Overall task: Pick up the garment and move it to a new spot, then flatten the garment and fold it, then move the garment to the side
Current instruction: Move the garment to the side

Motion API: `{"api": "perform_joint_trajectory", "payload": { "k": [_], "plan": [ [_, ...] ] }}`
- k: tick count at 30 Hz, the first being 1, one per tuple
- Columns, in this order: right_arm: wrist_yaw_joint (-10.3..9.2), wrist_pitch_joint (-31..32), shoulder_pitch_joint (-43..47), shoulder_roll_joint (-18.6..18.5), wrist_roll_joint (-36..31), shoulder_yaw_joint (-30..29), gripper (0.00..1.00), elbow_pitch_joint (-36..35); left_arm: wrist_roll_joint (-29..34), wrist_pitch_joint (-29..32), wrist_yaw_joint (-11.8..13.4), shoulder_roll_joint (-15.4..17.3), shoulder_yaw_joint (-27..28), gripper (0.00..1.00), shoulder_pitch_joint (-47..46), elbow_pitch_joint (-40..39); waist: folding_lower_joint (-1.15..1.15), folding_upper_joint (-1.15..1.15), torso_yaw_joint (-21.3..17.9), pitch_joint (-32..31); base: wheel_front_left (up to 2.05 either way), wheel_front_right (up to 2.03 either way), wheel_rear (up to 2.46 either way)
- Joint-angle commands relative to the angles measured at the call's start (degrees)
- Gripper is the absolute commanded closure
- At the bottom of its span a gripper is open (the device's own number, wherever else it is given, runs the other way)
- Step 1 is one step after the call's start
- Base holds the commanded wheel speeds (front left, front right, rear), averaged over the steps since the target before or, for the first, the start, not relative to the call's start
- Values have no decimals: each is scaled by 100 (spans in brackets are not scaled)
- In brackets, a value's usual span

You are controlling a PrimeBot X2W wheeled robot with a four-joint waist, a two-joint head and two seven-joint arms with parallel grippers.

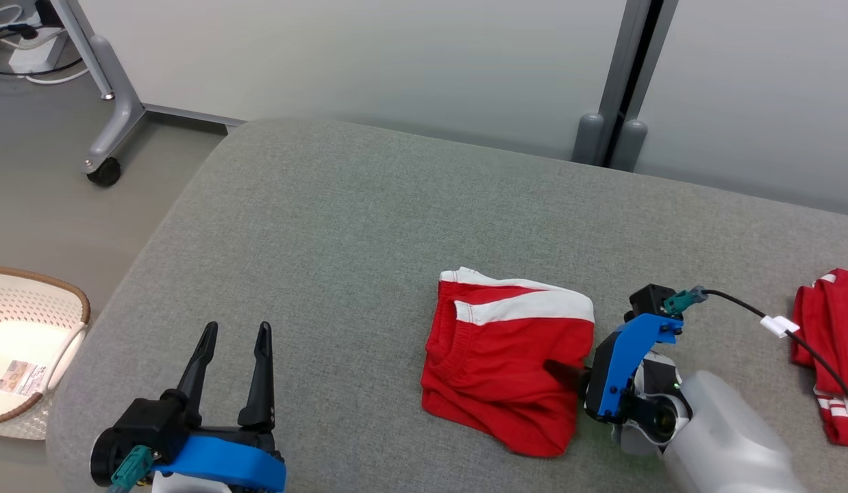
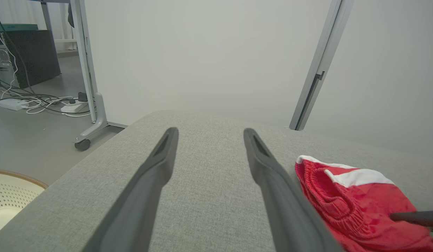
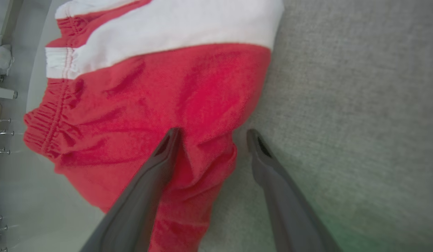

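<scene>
On the floor at the far left stands a pale perforated basket (image 1: 27,356); I judge it has no role in this step. Next comes the left end effector (image 1: 236,327), with its two fingers spread apart and nothing between them. It hangs over the bare grey fabric-covered tabletop (image 1: 342,205), well apart from the cloth. Toward the middle-right lies the garment (image 1: 506,363), a pair of red shorts with a white band. It rests flat as a compact, nearly square packet, with the elastic waistband along its left edge and the white band on its far side. From this shape I judge that the moving, flattening and folding are already done, though the lower corner looks a little rumpled. The right end effector (image 3: 213,134) is at the right edge of the garment with its fingers spread. In the right wrist view, one finger is over the red cloth and the other over the grey surface just beside the edge, and nothing is pinched yet. What is left, as I judge it, is to close on this edge and carry the packet to the side. At the far right lies a second red garment (image 1: 828,356), perhaps marking that side place.
</scene>
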Motion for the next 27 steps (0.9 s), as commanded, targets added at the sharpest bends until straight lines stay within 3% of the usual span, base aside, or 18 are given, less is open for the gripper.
{"api": "perform_joint_trajectory", "payload": {
  "k": [1,5,6,7,8,9,18,27],
  "plan": [
    [3,119,-76,7,108,-43,0,130,12,-23,-9,-9,-8,0,-88,-9,-1,-1,58,62,0,0,0],
    [2,442,-24,107,450,-64,0,418,15,-23,-9,-25,1,0,-143,27,-1,-1,79,82,0,0,0],
    [2,448,-23,116,509,-53,13,447,17,-23,-9,-29,8,0,-146,35,-1,-1,75,78,0,0,0],
    [2,410,-28,127,560,-35,50,449,19,-23,-9,-31,17,0,-141,45,-1,-1,65,68,0,0,0],
    [2,333,-31,132,604,-15,67,426,23,-24,-9,-32,21,0,-130,53,-1,-1,50,55,0,0,0],
    [2,276,-37,129,663,-3,100,392,23,-23,-9,-32,25,0,-121,62,-1,-1,27,35,0,0,0],
    [4,-218,-97,96,856,371,100,10,62,-24,-9,45,24,0,43,83,-1,-1,-432,-325,0,0,0],
    [4,-436,140,-243,964,831,100,-535,50,-23,-9,72,-129,0,140,-18,-1,-1,-1399,-501,0,0,0]
  ]
}}
